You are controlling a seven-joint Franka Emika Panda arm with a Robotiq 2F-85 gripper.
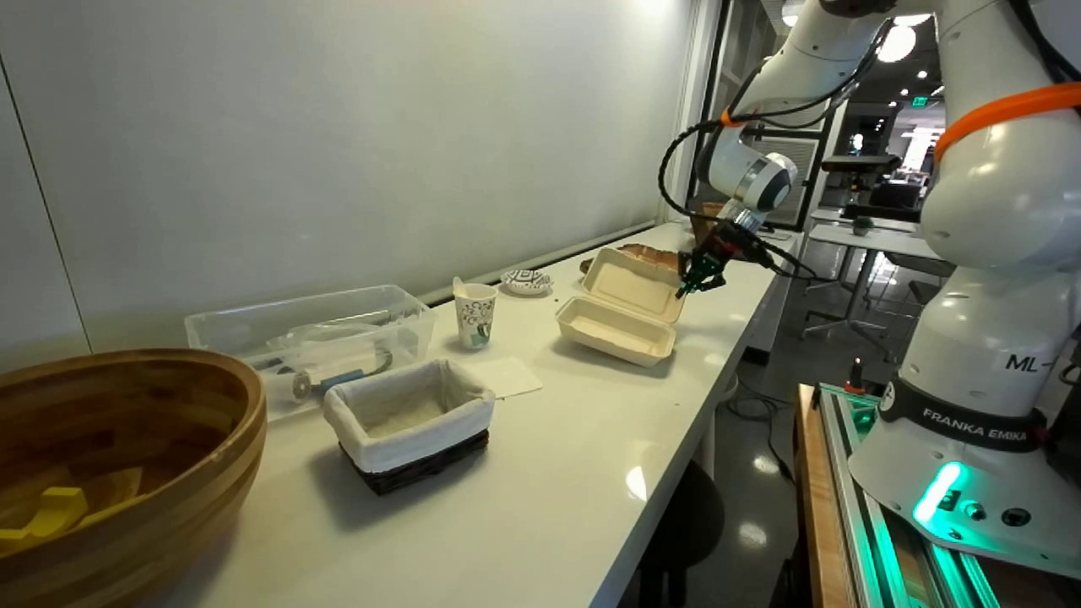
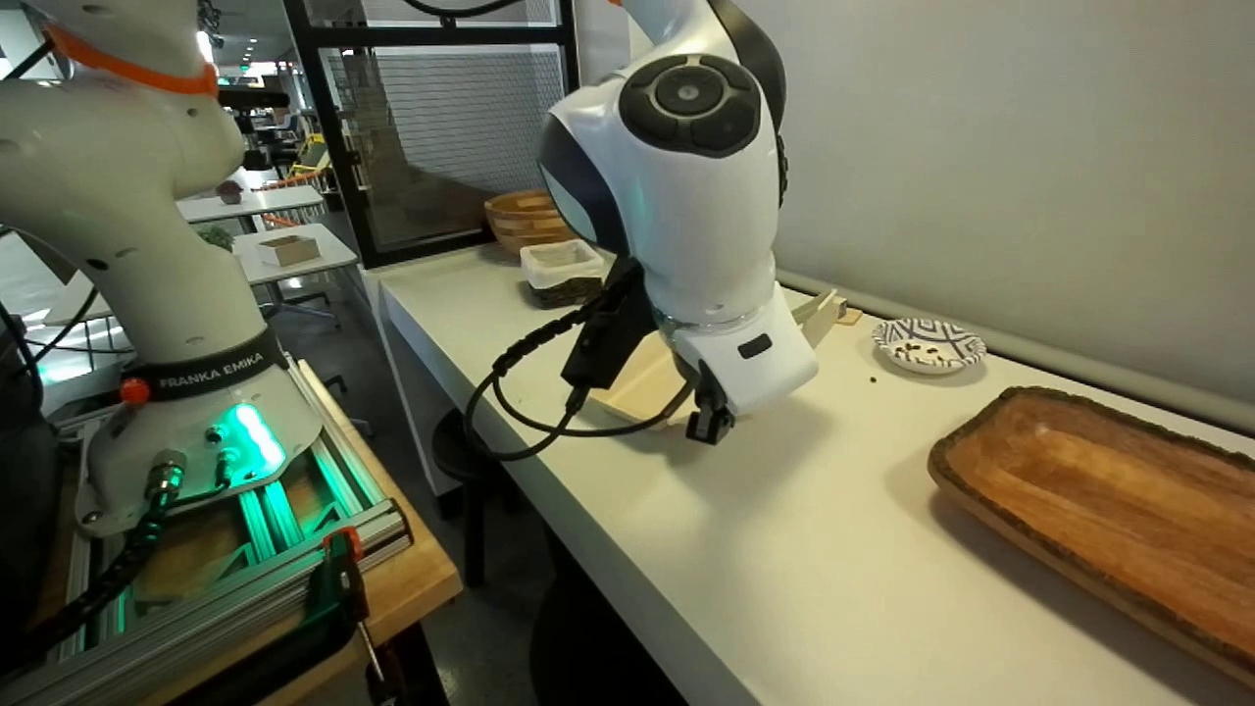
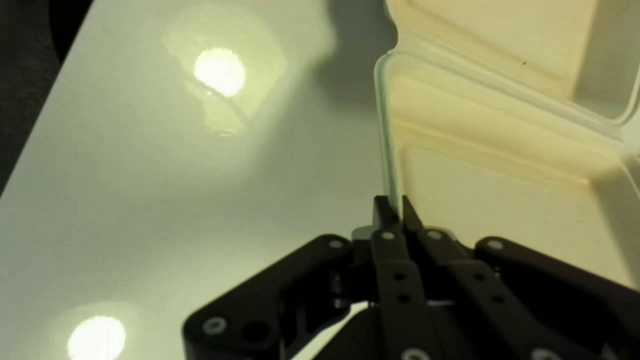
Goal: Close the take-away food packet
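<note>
The take-away food packet is a beige pulp-fibre clamshell, standing open on the white counter. In an exterior view its base [image 1: 615, 331] rests on the counter and its lid [image 1: 635, 283] leans back, tilted up. My gripper [image 1: 686, 283] is at the lid's side edge. In the wrist view the gripper's fingers [image 3: 393, 210] are closed on the lid's thin rim, one finger on each side of it. The lid's inside [image 3: 500, 200] and the base [image 3: 525, 40] also show there. In an exterior view the arm hides much of the packet [image 2: 637, 382] and the fingertips.
A patterned bowl [image 1: 527, 281], a paper cup [image 1: 475, 317], a clear plastic tray [image 1: 308, 312], a white-lined tub [image 1: 410, 414] and a large wooden bowl [image 1: 245, 405] stand along the counter [image 1: 540, 473]. A wooden tray [image 2: 1098, 490] lies behind the packet.
</note>
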